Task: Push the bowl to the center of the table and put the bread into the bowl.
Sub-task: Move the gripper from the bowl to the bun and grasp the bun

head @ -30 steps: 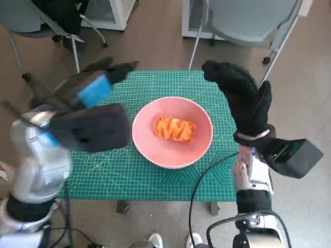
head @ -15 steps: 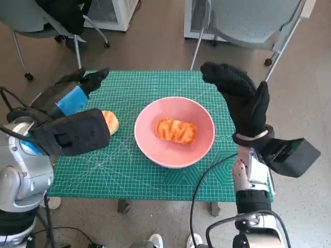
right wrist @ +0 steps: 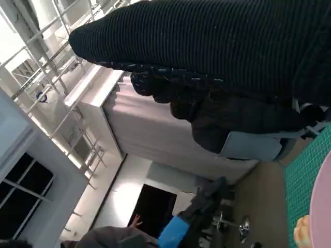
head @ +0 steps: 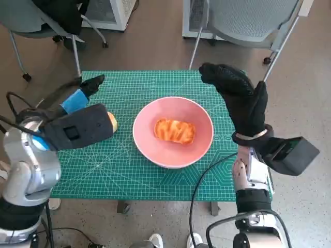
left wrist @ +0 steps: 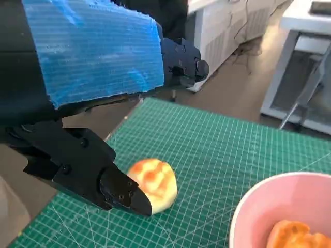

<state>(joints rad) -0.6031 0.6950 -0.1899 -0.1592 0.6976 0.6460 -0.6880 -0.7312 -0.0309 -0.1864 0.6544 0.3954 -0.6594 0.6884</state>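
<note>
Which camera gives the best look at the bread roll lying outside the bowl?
The left wrist view: the roll lies on the green mat, mostly unobstructed. In the head view the left hand hides most of it. The right wrist view shows only part of it.

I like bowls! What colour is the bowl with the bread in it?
Pink. The bowl shows best in the head view.

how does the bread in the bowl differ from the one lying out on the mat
The bread in the bowl lies inside the pink bowl; the bread on the mat lies on the green mat, beside the bowl and apart from it. The first is oblong and deep orange; the second is rounder and paler, orange on top. The second is partly hidden by the left hand in the head view. Both lie free, unheld.
</note>
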